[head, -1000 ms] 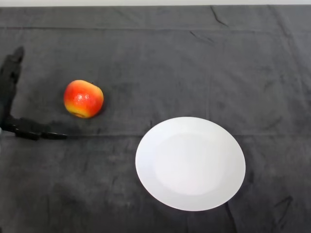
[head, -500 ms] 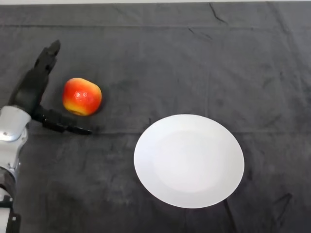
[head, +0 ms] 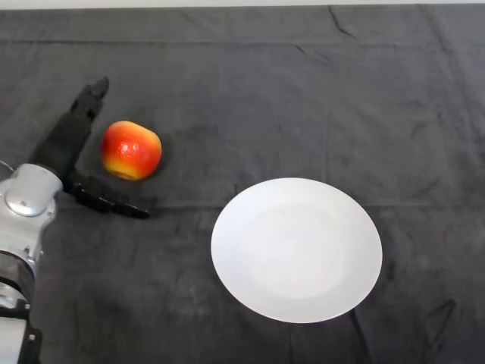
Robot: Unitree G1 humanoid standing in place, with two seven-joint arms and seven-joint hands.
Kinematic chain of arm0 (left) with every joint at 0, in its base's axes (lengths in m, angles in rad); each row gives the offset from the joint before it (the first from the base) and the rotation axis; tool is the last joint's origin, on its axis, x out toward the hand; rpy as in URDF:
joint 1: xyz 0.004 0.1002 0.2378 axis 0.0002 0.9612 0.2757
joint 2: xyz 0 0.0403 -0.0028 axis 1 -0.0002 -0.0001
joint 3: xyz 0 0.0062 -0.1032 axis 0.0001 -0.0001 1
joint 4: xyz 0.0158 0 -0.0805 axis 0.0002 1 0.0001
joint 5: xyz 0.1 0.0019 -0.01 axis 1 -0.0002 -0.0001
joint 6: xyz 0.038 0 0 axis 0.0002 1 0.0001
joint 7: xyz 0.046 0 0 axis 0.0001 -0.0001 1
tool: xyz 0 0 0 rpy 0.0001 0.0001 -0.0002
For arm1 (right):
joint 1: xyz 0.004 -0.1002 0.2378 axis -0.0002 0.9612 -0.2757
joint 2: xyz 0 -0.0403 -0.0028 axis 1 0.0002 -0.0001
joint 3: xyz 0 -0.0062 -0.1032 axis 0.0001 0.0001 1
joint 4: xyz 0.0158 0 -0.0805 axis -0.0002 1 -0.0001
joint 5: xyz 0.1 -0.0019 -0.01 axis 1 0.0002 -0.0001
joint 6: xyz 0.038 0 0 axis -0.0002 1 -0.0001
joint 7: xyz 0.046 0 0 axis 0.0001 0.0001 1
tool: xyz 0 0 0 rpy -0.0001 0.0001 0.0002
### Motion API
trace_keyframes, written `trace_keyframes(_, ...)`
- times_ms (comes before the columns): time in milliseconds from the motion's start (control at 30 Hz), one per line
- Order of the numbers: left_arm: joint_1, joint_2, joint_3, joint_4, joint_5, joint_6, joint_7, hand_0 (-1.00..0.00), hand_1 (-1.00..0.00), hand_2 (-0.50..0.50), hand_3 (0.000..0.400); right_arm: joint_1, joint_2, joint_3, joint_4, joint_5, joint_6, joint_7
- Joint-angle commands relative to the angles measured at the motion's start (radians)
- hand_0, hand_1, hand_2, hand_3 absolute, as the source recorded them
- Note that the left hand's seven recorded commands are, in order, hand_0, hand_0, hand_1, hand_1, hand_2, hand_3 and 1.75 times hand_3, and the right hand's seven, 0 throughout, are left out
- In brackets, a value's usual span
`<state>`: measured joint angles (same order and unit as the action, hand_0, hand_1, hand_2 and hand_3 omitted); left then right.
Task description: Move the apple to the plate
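Reaching stage: left hand (head: 70, 155) spread wide, fingers straight, flanking apple (head: 131, 150) at left of frame, not yet gripping; next, close round it, lift, carry lower right to plate (head: 296, 250).

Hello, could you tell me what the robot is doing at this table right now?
The robot's left robot hand is open beside a red and yellow apple on the dark cloth, its fingers on the apple's left and its thumb stretched out in front of it. It has no grip on the fruit. The white plate sits to the right, with nothing on it.
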<state>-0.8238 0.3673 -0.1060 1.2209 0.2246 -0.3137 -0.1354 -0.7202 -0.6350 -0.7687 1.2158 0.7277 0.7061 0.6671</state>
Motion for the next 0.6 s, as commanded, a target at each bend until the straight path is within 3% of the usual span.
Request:
trace_keyframes(33, -0.086, -0.001, -0.019, 0.032, 0.03, 0.023, -0.015, 0.0, 0.0, 0.0, 0.0, -0.012, -0.025, -0.0103, 0.0, 0.012, 0.002, 0.0033)
trace_keyframes(133, -0.084, -0.006, -0.022, 0.03, 0.03, 0.028, -0.025, 0.0, 0.0, 0.0, 0.0, -0.012, -0.025, -0.0103, 0.0, 0.012, 0.002, 0.0033)
trace_keyframes(200, -0.081, -0.007, -0.022, 0.029, 0.028, 0.03, -0.034, -0.09, 0.0, -0.04, 0.035, -0.012, -0.025, -0.0103, 0.0, 0.012, 0.002, 0.0033)
trace_keyframes(267, -0.079, -0.006, -0.021, 0.028, 0.025, 0.031, -0.043, -0.33, 0.0, -0.16, 0.13, -0.012, -0.025, -0.0103, 0.0, 0.012, 0.002, 0.0033)
trace_keyframes(333, -0.076, -0.006, -0.019, 0.028, 0.022, 0.031, -0.051, -0.65, 0.0, -0.33, 0.262, -0.012, -0.025, -0.0103, 0.0, 0.012, 0.002, 0.0034)
trace_keyframes(467, -0.07, -0.005, -0.016, 0.029, 0.016, 0.033, -0.065, -1.0, 0.0, -0.5, 0.4, -0.012, -0.025, -0.0102, 0.0, 0.012, 0.002, 0.0034)
trace_keyframes(600, -0.066, -0.005, -0.013, 0.03, 0.011, 0.038, -0.075, -1.0, -0.12, -0.44, 0.4, -0.012, -0.025, -0.0102, 0.0, 0.012, 0.002, 0.0034)
